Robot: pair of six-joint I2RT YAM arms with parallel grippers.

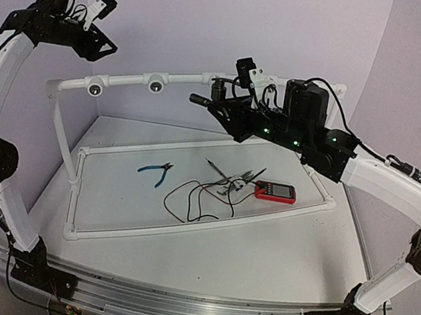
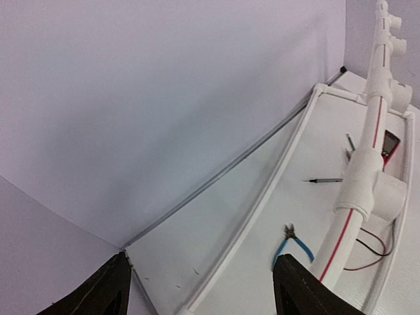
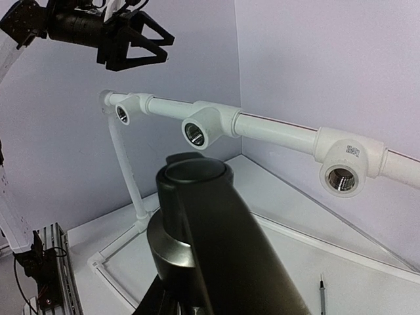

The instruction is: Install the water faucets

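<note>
While the left fingers (image 2: 298, 289) hang spread wide and empty above the desk (image 1: 276, 251) at its left edge, the right fingers (image 1: 230, 113) grip the water faucet (image 3: 197, 216) before the pipe rail (image 3: 275, 128) at the far edge.

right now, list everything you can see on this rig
table: one, white, under everything
pipe frame: one, white, standing on the table
pipe sockets: four, white, along the top rail
water faucet: one, dark grey, in the right gripper
pliers: one, blue handles, inside the frame
multimeter: one, red, right of the pliers
leads: tangle, black and red, between pliers and multimeter
left gripper: black, open, holding nothing, raised high
right gripper: black, shut on the water faucet
</note>
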